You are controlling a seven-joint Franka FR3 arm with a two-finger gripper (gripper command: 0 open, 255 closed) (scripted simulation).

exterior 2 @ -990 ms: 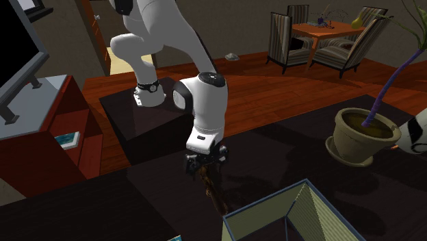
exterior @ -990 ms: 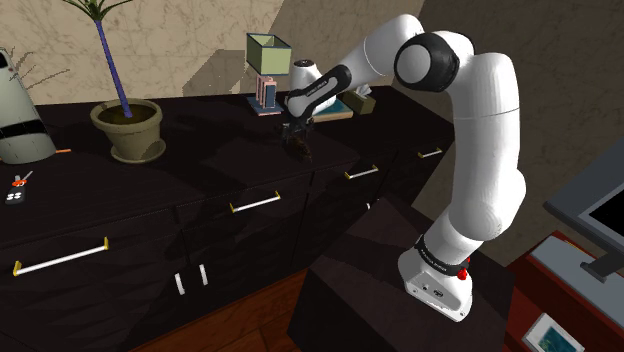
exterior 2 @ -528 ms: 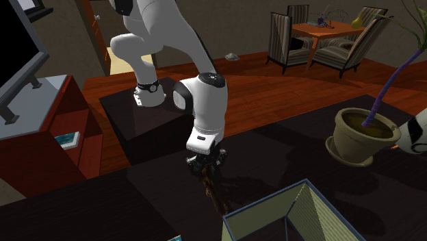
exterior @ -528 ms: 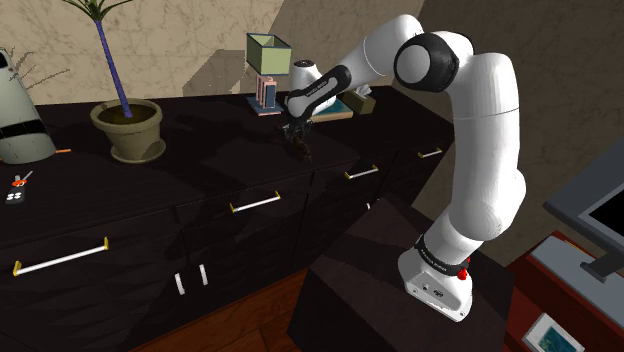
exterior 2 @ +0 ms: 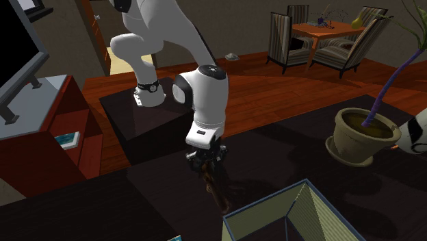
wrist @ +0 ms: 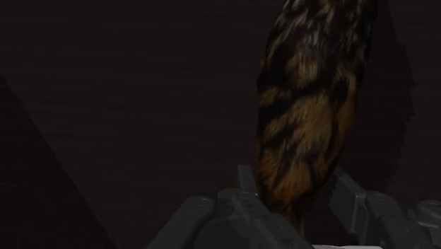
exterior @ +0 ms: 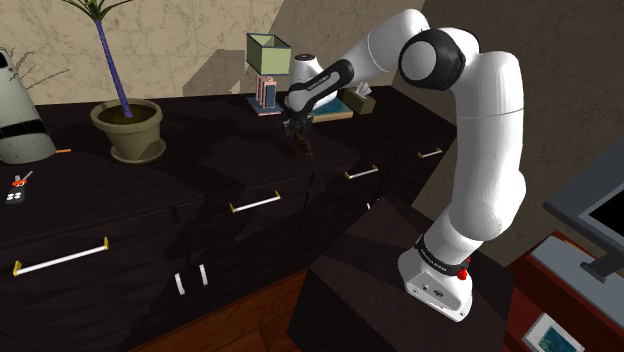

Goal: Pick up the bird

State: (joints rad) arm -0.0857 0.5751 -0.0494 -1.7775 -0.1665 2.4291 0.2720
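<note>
The bird (exterior: 305, 146) is a small brown-and-black mottled figure with a long body. It hangs just above the dark dresser top (exterior: 200, 170), near its back right in the shoulder view. My black gripper (exterior: 297, 127) is shut on its upper end. In the second exterior view the gripper (exterior 2: 204, 163) points down and the bird (exterior 2: 216, 190) trails below it over the dark top. In the wrist view the furry bird (wrist: 311, 106) is clasped between the two fingers of the gripper (wrist: 295, 185).
A potted plant (exterior: 128, 128) stands at the shoulder view's left, with a white rounded object (exterior: 20, 110) beyond it. A table lamp with a square green shade stands just behind the gripper. The same lamp stands close to the bird.
The fingers have closed on the bird. The hand has since risen a little, lifting the bird with it.
</note>
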